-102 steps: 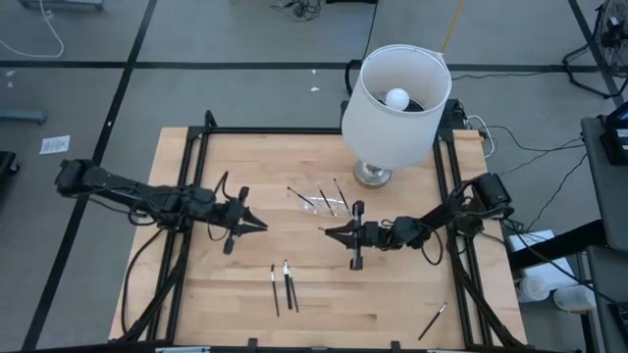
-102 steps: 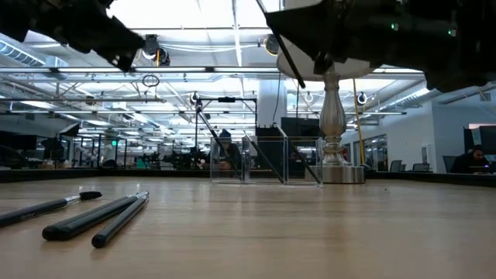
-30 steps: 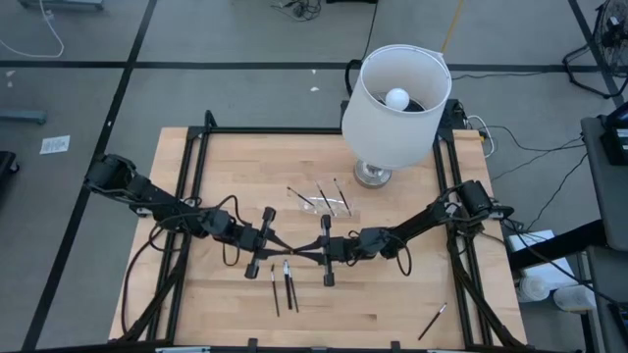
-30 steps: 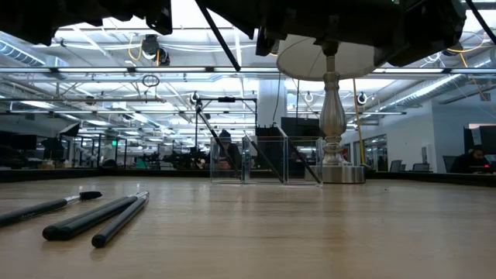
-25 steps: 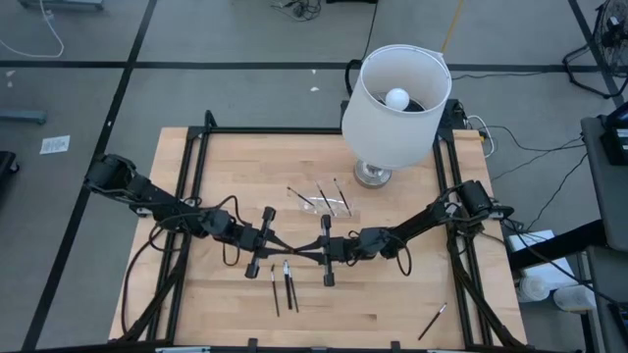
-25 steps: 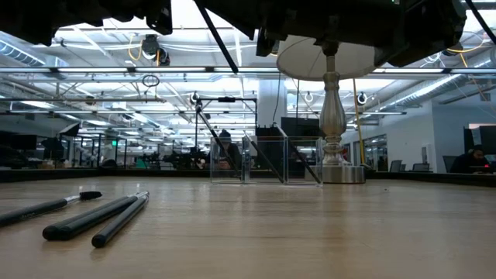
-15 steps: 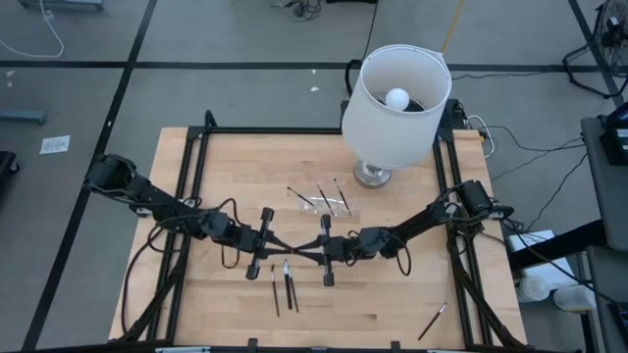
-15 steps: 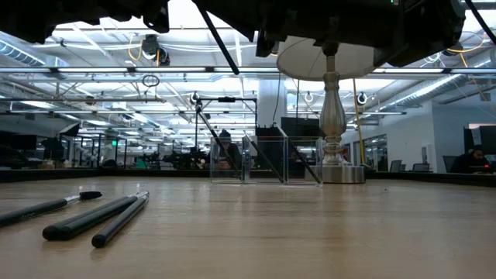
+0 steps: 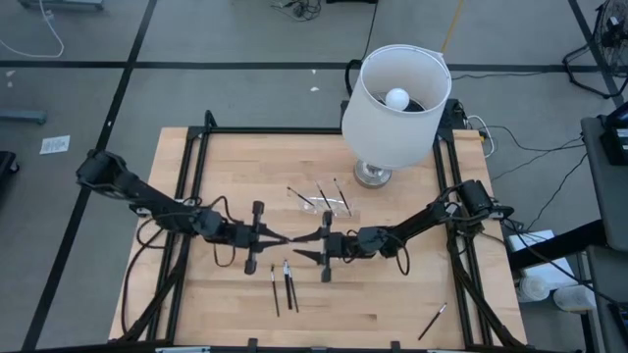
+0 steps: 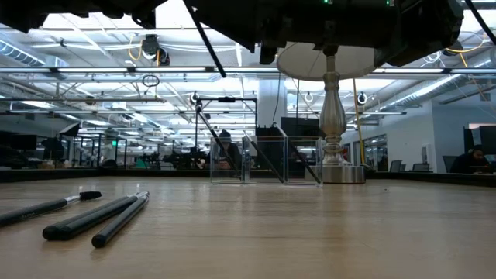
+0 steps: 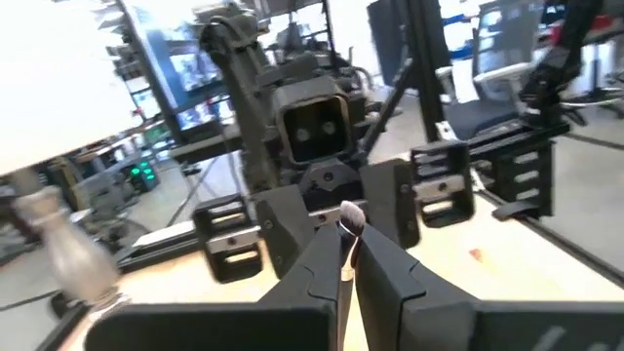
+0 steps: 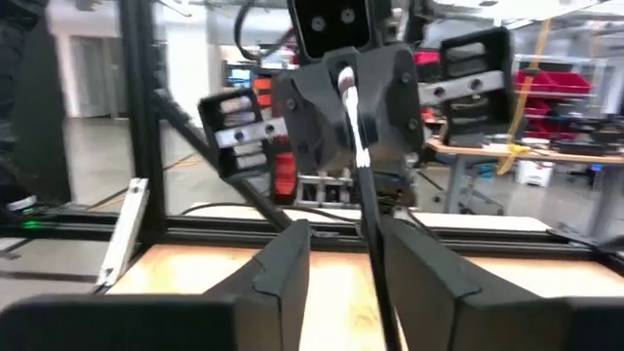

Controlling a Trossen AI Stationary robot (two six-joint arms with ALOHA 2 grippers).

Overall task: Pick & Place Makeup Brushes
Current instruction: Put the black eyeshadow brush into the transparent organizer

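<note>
Both claws are seen facing each other over the middle of the desk, with one makeup brush spanning the short gap between them, clear of the wood. The left claw is clenched on that brush: in its wrist view the pale bristle head is pinched in the narrow slit between the two dark fingers. The right claw is released; in its wrist view the slim black handle is seen running between its parted fingers toward the left claw beyond.

Three more brushes are laid side by side on the wood just on the near-edge side of the two claws, and they are seen lying flat in the low view. A single brush is found well apart from them, by the near right corner. Three further brushes are gathered at a clear holder just to the far side of the claws.

A table lamp with a wide white shade is stood toward the far right corner, its silver base just beside the holder. The ground around the holder is overhung by the shade
</note>
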